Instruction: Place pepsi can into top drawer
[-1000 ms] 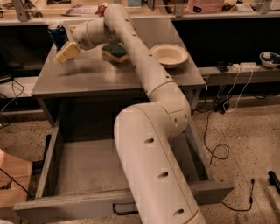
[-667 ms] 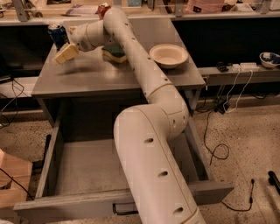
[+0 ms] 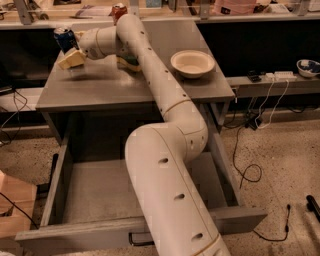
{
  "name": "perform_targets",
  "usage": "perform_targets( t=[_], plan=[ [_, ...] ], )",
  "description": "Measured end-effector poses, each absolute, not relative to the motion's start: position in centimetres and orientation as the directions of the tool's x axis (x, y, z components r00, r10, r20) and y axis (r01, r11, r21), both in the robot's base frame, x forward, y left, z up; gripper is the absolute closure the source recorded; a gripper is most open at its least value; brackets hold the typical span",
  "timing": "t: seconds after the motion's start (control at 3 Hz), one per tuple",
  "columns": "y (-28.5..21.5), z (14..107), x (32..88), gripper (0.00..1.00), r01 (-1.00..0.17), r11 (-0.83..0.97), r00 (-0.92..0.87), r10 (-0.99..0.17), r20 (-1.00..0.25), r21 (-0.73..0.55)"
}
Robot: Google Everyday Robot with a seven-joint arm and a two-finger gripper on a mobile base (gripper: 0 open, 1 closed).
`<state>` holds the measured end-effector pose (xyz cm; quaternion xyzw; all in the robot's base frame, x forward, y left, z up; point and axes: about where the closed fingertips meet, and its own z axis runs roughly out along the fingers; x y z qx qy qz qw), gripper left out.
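The pepsi can (image 3: 65, 39), dark blue with a silver top, is at the back left corner of the grey table (image 3: 100, 90), slightly tilted. My gripper (image 3: 70, 50) is at the end of the arm that reaches over the table from the lower right. It is closing around the can's lower part, with one pale yellow finger (image 3: 73, 58) showing below it. The top drawer (image 3: 95, 192) stands pulled wide open under the table, its inside bare. Its front panel (image 3: 75, 235) bears a black bar handle (image 3: 140, 241), partly hidden by my arm.
A cream bowl (image 3: 193, 63) sits on the table's right side. A green and yellow object (image 3: 129, 63) lies behind my arm. A red can (image 3: 119, 10) stands at the table's back. Cables (image 3: 250, 170) trail on the floor to the right. A cardboard box (image 3: 12, 200) stands at the left.
The gripper has begun closing around the pepsi can at the table's back left corner. The forearm has shifted a little, so the red can behind it shows more.
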<state>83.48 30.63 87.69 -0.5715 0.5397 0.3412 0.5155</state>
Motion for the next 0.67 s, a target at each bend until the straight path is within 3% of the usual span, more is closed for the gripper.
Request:
perform_targets(
  t=[0.67],
  plan=[
    [31.56, 87.49, 83.64, 0.72, -0.970, 0.107, 0.184, -0.250, -0.950, -0.216]
  ],
)
